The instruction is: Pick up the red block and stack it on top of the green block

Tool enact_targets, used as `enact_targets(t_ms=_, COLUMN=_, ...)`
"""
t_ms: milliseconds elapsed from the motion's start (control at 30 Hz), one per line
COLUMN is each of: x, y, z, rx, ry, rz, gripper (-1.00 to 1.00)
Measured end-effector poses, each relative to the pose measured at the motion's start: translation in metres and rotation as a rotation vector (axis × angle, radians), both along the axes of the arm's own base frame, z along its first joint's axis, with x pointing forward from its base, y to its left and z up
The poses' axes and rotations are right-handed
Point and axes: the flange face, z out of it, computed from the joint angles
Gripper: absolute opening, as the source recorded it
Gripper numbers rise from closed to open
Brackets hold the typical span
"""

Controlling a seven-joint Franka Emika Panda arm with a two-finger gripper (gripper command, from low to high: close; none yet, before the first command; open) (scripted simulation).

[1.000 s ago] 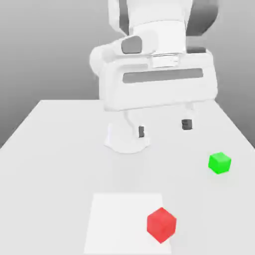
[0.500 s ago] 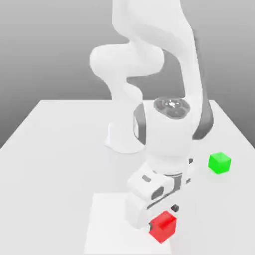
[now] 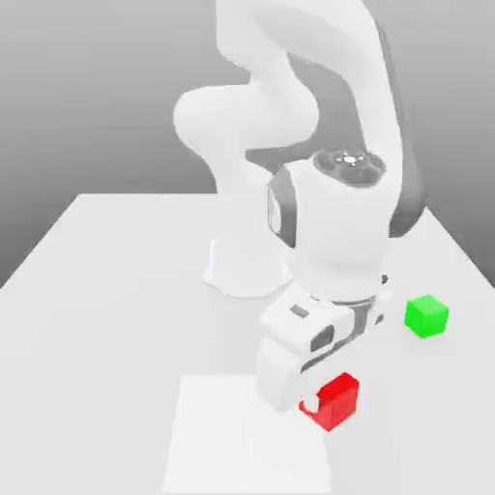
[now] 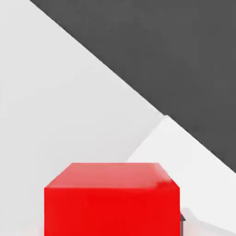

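Red and glossy, the small cube (image 3: 336, 400) sits clamped in the white arm's pincer (image 3: 324, 404) above the pale table (image 3: 116, 309), well apart from the small green cube (image 3: 426, 316) toward the exterior view's right.

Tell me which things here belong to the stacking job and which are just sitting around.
Part of the job:
- red block, held in the shut pincer
- green block, standing apart toward the exterior view's right, nothing on it yet

Just there:
- table
- lighter square patch on the table under the red block
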Motion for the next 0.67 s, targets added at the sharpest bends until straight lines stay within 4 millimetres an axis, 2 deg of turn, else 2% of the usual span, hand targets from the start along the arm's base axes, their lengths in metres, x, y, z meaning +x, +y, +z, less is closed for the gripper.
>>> enact_targets(t_ms=67, x=-0.043, y=0.051, z=0.007, rx=0.006, ry=0.005, rz=0.102, gripper=-1.00)
enact_targets(t_ms=133, x=-0.089, y=0.089, z=0.013, rx=0.007, ry=0.007, rz=0.192, gripper=-1.00)
enact_targets(t_ms=333, x=-0.207, y=0.134, z=0.024, rx=-0.014, ry=-0.010, rz=0.361, gripper=-1.00)
enact_targets(t_ms=400, x=-0.221, y=0.138, z=0.013, rx=-0.020, ry=-0.016, rz=0.384, gripper=-1.00)
enact_targets(t_ms=567, x=-0.226, y=0.138, z=-0.031, rx=-0.022, ry=-0.019, rz=0.391, gripper=-1.00)
enact_targets(t_ms=600, x=-0.226, y=0.137, z=-0.037, rx=-0.022, ry=-0.018, rz=0.390, gripper=1.00)
enact_targets(t_ms=667, x=-0.226, y=0.137, z=-0.037, rx=-0.022, ry=-0.018, rz=0.390, gripper=1.00)
